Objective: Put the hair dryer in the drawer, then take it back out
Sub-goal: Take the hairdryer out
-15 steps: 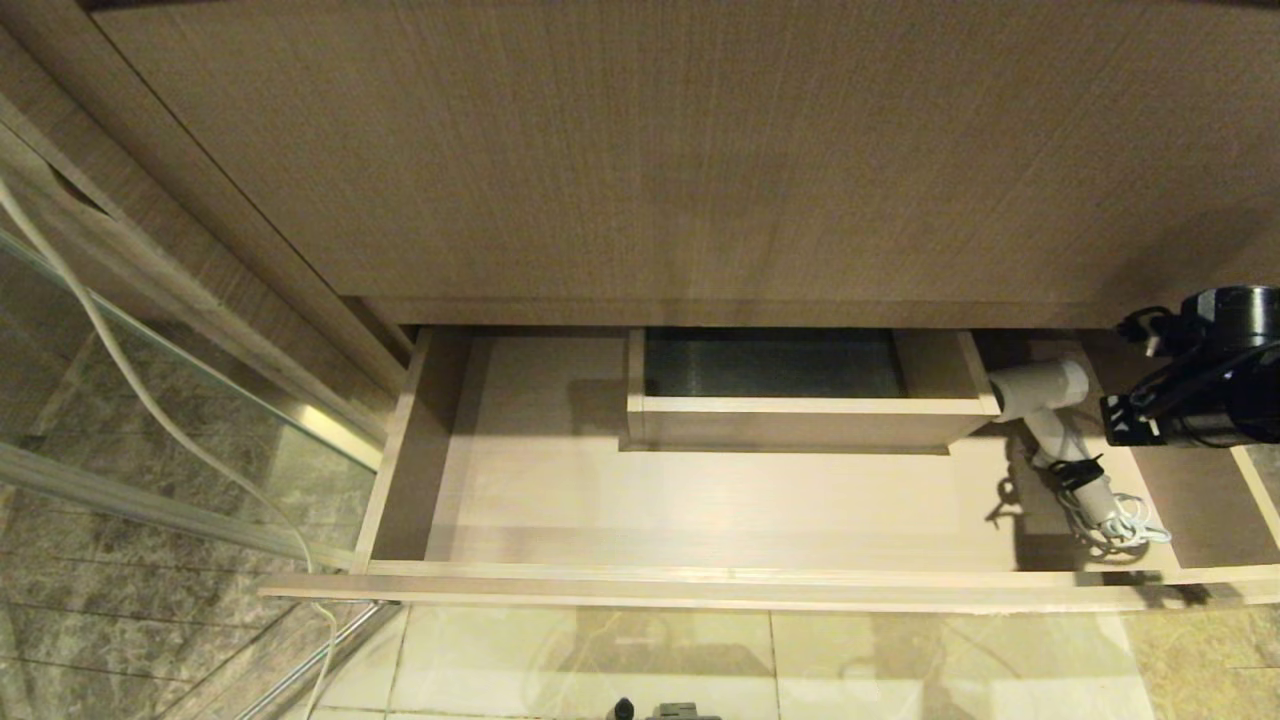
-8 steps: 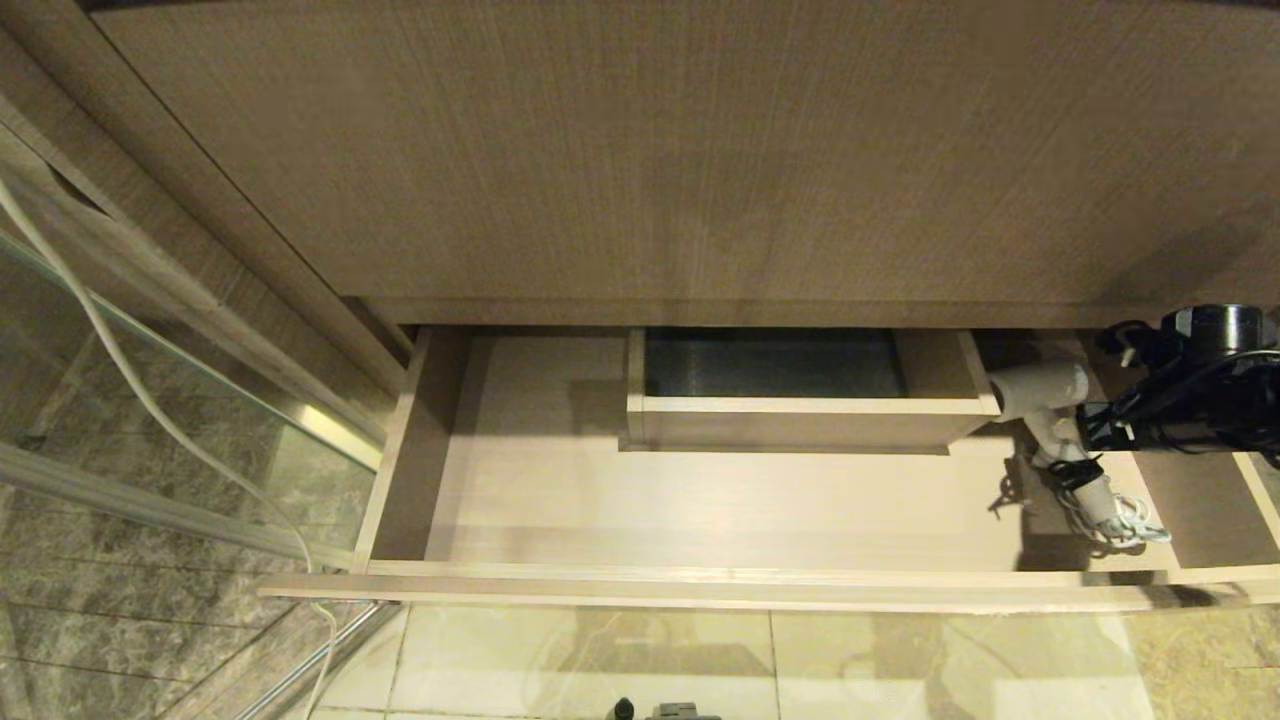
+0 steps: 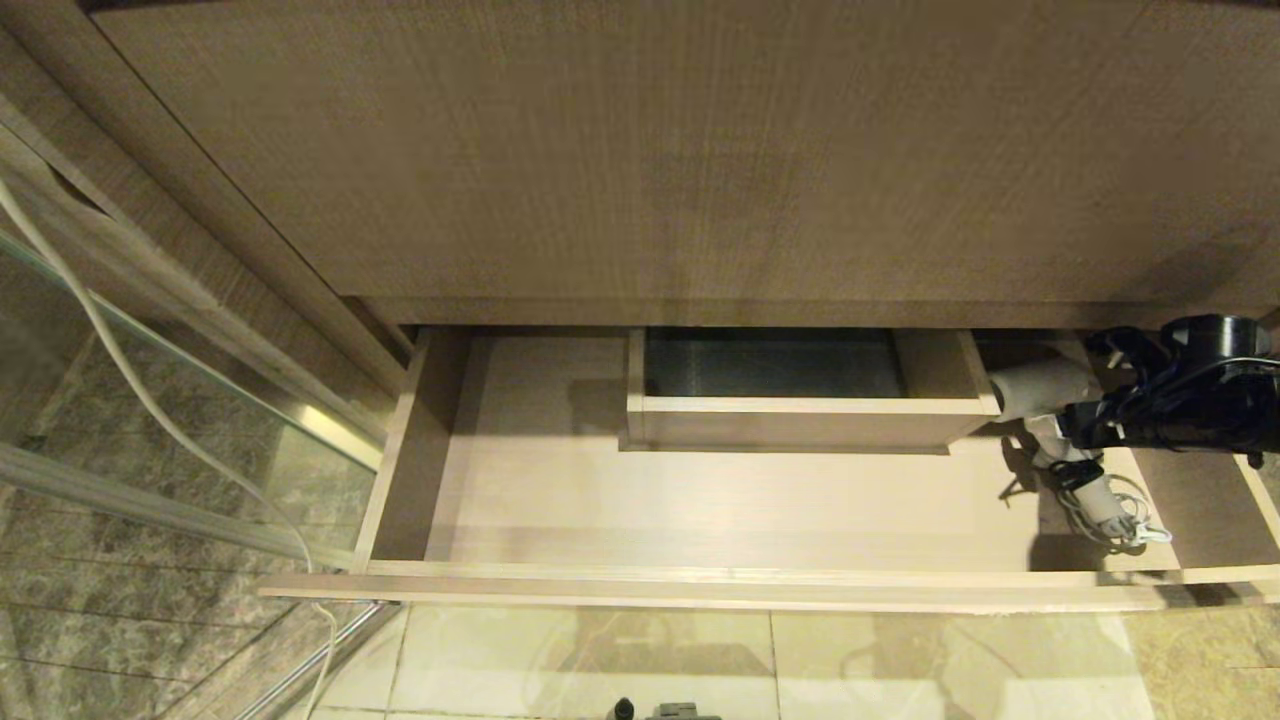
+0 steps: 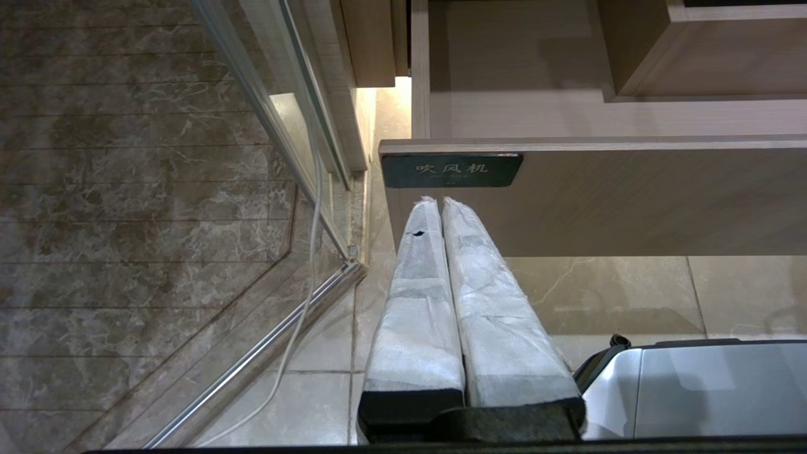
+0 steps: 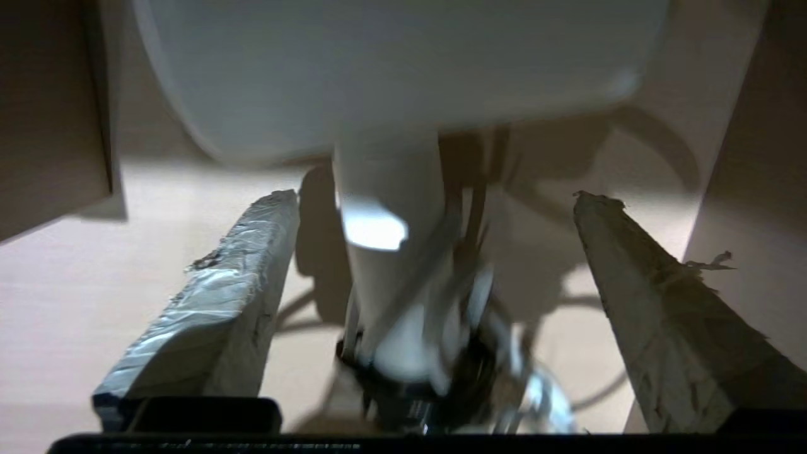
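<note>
Head view, read from its left side across: my left gripper (image 4: 441, 208) is not in that frame at all; its own wrist camera shows it parked low outside the drawer front, both wrapped fingers (image 4: 416, 302) pressed flat together with nothing between them, their tips just short of the dark label plate (image 4: 451, 170) on the drawer's front corner.

Moving right, the drawer (image 3: 700, 500) stands pulled out, its floor bare around the boxed cutout (image 3: 800, 400) in the middle. At the right end lies the hair dryer (image 3: 1045, 395), barrel hard against the cutout's corner, handle and its coiled cord (image 3: 1110, 510) running toward the drawer front.

My right gripper (image 3: 1075, 425) is down inside the drawer at the handle. From its wrist camera the two fingers (image 5: 214, 302) stand spread wide, the white handle (image 5: 384, 252) in the gap between them and touching neither pad; the barrel sits beyond the fingertips, the cord bundle with its black tie close in by the palm.

By my reckoning the first half is done: the dryer rests on the drawer floor, unheld. What is left is the retrieval: I'd need to close on the handle, lift clear of the drawer wall, and mind the cord does not snag on the way out.
</note>
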{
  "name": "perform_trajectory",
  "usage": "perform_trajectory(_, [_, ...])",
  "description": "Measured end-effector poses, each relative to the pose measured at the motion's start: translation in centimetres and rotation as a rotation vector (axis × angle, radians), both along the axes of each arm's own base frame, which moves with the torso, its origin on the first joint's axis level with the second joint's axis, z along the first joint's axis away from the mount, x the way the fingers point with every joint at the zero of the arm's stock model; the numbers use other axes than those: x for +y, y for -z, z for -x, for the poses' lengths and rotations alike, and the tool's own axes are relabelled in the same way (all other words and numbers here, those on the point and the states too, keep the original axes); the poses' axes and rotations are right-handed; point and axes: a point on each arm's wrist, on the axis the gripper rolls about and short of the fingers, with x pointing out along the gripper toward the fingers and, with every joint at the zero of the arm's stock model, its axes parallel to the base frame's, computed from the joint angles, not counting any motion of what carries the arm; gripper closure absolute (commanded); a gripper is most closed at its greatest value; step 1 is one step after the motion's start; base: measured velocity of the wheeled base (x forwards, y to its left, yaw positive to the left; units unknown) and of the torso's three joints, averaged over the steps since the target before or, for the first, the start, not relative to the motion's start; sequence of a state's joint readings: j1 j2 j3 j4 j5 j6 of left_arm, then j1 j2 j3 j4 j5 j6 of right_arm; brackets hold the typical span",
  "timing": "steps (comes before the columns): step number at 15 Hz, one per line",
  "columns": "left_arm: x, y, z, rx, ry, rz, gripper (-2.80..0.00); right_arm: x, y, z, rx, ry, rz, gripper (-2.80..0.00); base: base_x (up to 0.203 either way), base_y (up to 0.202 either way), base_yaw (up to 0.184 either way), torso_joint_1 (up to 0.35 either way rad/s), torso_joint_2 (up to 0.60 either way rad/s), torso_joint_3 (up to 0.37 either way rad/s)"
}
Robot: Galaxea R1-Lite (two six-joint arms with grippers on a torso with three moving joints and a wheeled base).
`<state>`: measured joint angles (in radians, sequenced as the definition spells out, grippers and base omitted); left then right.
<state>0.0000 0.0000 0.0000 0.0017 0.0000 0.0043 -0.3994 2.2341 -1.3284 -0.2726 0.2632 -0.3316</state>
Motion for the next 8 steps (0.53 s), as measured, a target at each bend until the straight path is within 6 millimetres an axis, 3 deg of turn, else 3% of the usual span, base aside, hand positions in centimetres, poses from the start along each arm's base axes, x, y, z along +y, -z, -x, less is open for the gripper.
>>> perform_trajectory(8, [0.0,0.0,0.0,0.0,0.0,0.0,0.0,-2.2,2.3,-0.9,0.021,0.021,0.0,-2.8,0.0,0.0,0.0,0.0,0.0,0.0])
